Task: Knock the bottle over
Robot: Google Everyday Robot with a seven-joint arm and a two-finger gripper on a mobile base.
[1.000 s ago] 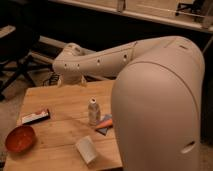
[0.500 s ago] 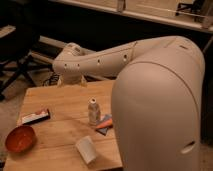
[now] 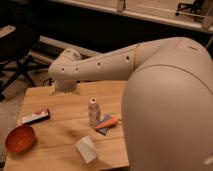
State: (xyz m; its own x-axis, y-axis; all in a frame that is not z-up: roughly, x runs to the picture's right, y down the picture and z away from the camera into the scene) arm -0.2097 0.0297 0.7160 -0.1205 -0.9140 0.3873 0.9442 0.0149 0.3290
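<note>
The bottle (image 3: 93, 111) is small, slim and whitish with a white cap. It stands upright near the middle of the wooden table (image 3: 60, 107). My arm reaches from the right across the back of the table. My gripper (image 3: 64, 89) hangs at the arm's end over the table's far left edge, mostly hidden by the wrist. It is behind and to the left of the bottle, well apart from it.
An orange carrot on a blue packet (image 3: 106, 123) lies just right of the bottle. A white cup (image 3: 87, 149) lies on its side near the front edge. An orange bowl (image 3: 20, 138) sits front left, a flat snack bar (image 3: 36, 116) behind it. A dark chair (image 3: 17, 52) stands off the table's left.
</note>
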